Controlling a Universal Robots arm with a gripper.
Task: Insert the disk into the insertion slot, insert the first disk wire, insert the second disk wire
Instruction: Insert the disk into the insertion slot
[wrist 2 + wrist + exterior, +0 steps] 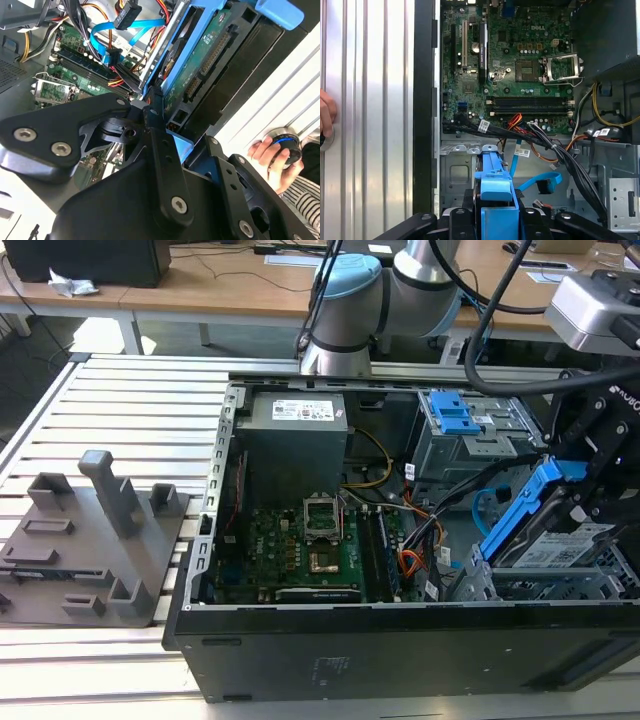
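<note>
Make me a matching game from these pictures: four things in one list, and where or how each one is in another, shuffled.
Things:
1. disk
2. insertion slot
3. grey moulded fixture
4. hand

Places or states:
A. on the slatted table, at the exterior view's left of the computer case
B. on a round knob, outside the case
C. tilted, gripped in the pincer
D. perforated grey metal, inside the case

Pairs: 1-C, 2-D, 3-A, 4-B.

Silver-grey arm, fat rounded joints capped in pale blue, black cables looping off it. Light grey camera housing at the wrist. Gripper: matte black linkage bars, shiny round screws.
</note>
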